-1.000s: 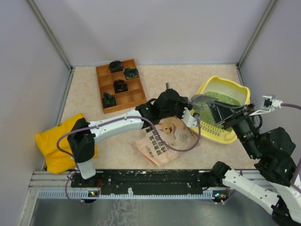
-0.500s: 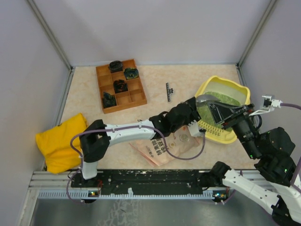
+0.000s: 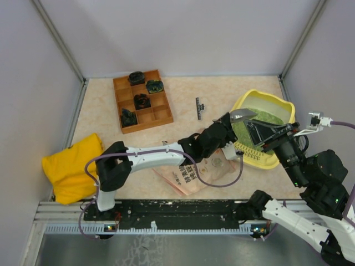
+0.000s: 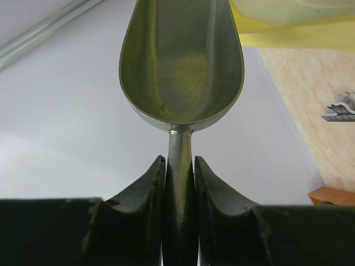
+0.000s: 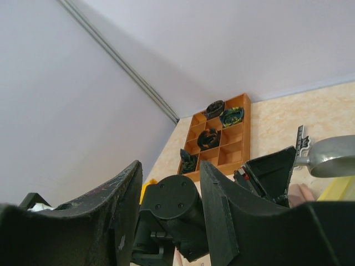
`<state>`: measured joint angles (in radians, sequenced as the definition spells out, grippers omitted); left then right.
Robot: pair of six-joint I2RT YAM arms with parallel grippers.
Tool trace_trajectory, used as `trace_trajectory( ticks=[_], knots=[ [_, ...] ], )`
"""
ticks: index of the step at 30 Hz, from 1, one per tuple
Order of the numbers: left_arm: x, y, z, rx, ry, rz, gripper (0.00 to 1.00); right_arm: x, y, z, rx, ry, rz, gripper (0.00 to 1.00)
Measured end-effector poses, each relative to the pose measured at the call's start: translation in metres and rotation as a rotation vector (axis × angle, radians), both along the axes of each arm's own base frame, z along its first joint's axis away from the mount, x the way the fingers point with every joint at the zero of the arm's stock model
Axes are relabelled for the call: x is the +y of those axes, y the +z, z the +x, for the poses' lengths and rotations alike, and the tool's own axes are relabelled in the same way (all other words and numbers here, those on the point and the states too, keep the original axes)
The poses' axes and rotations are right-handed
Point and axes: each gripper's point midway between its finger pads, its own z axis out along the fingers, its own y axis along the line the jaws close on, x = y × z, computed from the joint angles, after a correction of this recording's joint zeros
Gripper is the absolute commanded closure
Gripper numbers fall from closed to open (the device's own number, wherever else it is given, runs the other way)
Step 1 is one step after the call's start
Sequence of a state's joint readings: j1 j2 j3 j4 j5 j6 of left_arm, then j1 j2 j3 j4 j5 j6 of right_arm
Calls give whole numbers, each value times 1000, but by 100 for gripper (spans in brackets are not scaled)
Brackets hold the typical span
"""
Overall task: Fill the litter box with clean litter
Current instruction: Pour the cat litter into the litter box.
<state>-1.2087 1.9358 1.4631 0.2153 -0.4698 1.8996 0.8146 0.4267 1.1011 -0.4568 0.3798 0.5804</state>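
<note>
Your left pincer is clamped on the thin handle of the grey metal scoop. In the left wrist view both fingers press against that handle, and the bowl points away from the camera. The bowl holds only a faint greenish dusting, with no heap of granules.

From above, the bowl hangs over the left rim of the large yellow plastic litter box, which stands at the right rear of the beige bench. You cannot tell whether scoop and rim touch. The fine green clean litter lies inside the box as a grainy layer.

Your right pincer reaches over the near part of the box. In the right wrist view its jaws stand apart with nothing held between them, and only the left arm's dark wrist shows through the gap.

The pink printed pouch lies flat under the left forearm, just beside the box. The brown wooden compartment tray sits at the left rear with 4 dark items in its cells. A small black strip lies between tray and box. The yellow cloth bag rests at the left front.
</note>
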Motion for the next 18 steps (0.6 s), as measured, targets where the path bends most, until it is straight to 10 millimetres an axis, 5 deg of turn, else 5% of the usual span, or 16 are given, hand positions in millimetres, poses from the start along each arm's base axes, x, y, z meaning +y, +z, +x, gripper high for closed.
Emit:
trace_trajectory(
  ticks=[9, 18],
  knots=[
    [22, -13, 11, 238, 104, -158, 100, 4, -5, 1, 11, 10, -3, 53],
    [103, 5, 45, 528, 354, -486, 100, 17, -26, 6, 58, 38, -46, 53]
  ],
)
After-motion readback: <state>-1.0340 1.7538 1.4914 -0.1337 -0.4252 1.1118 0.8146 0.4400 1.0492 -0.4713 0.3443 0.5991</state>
